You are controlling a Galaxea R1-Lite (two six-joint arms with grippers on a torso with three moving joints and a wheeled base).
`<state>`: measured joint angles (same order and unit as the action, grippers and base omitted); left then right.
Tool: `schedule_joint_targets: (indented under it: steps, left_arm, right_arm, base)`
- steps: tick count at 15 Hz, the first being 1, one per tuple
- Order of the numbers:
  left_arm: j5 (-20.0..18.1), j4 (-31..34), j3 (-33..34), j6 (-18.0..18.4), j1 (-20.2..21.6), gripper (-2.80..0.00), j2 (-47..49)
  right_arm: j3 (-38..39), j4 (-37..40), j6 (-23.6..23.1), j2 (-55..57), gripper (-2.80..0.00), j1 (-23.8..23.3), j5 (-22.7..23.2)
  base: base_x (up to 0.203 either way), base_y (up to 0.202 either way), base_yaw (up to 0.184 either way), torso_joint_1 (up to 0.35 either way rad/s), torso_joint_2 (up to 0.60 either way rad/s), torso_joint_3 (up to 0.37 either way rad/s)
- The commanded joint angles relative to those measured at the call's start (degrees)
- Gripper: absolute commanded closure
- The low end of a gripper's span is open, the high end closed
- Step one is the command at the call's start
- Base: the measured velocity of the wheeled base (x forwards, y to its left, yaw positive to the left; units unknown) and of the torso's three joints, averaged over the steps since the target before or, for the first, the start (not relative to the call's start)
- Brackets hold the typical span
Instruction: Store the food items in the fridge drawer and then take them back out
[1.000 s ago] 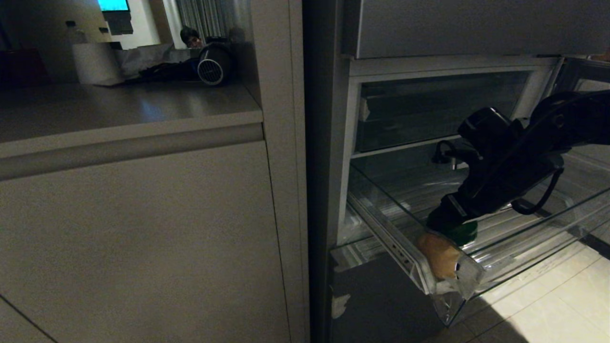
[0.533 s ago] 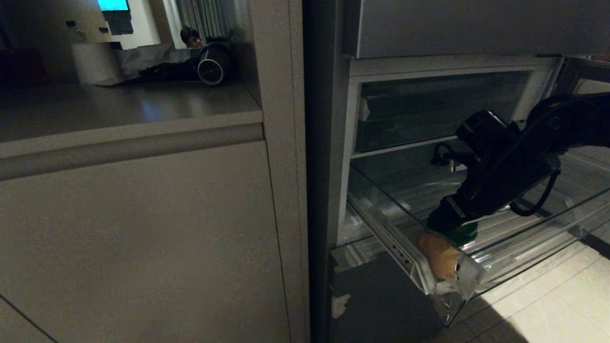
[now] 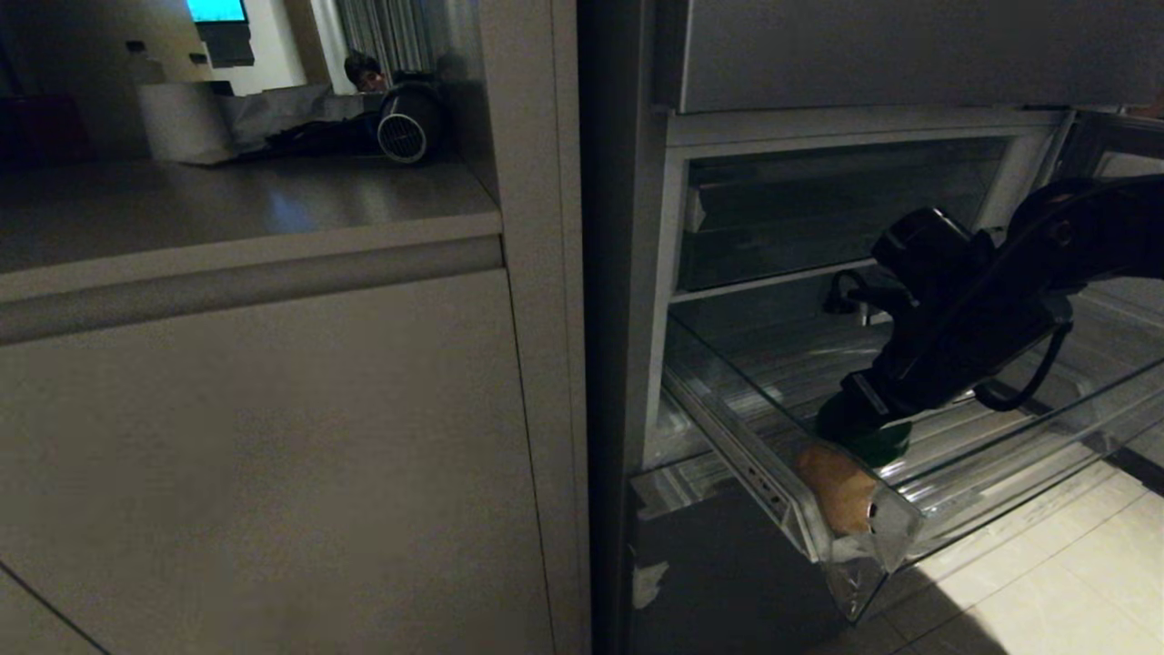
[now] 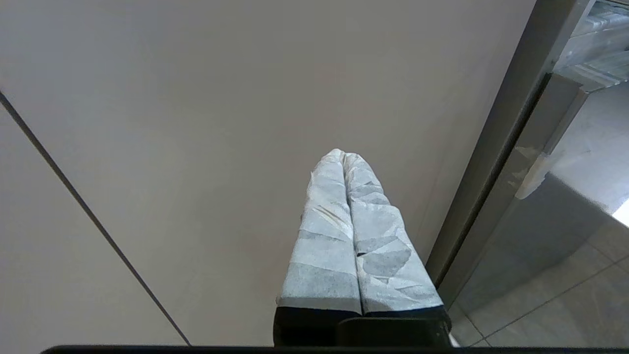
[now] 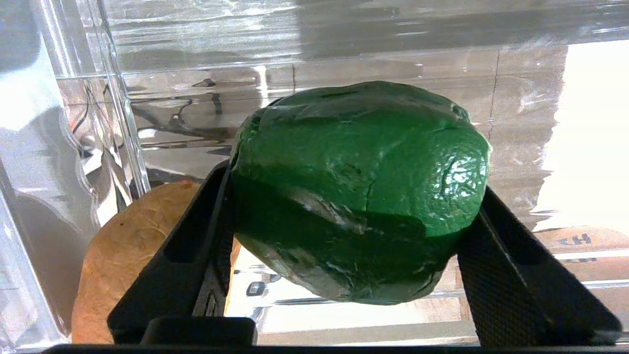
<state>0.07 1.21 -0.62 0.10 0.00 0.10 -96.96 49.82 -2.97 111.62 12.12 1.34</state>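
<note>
1. Dark kitchen, pulled-out clear fridge drawer (image 3: 918, 532).
2. Two foods sit in its front left corner: one brown potato (image 3: 841, 496), one shiny green avocado (image 5: 358, 189) just beside it.
3. Right gripper (image 5: 346, 255) has black fingers on both avocado sides.
4. Avocado looks smooth, maybe slippery; hold its wide middle.
5. Left gripper (image 4: 344, 160) is squeezed together, holding nothing, by the cabinet.

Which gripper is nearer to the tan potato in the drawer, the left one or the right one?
Right. The right gripper is inside the fridge drawer, right beside the potato, its fingers around a green item. The left gripper is outside, facing the cabinet front.
</note>
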Motion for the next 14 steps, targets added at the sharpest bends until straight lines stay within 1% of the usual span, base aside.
schedule_joint_targets:
  steps: [1,5,9,14]
  left_arm:
    - [0.0,0.0,0.0,0.0,0.0,0.00,0.0]
    - [0.0,0.0,0.0,0.0,0.0,0.00,0.0]
    - [0.0,0.0,0.0,0.0,0.0,0.00,0.0]
    - [0.0,0.0,0.0,0.0,0.0,0.00,0.0]
  right_arm:
    - [-0.2,0.3,-0.2,-2.8,0.00,0.1,0.1]
    - [-0.5,0.1,-0.1,-9.2,0.00,0.4,0.1]
    - [1.3,0.1,0.4,-14.9,0.00,0.5,0.3]
    - [3.1,-0.1,0.9,-24.7,0.00,3.1,0.8]
  base:
    - [0.000,0.000,0.000,0.000,0.00,0.000]
    - [0.000,0.000,0.000,0.000,0.00,0.000]
    - [0.000,0.000,0.000,0.000,0.00,0.000]
    - [0.000,0.000,0.000,0.000,0.00,0.000]
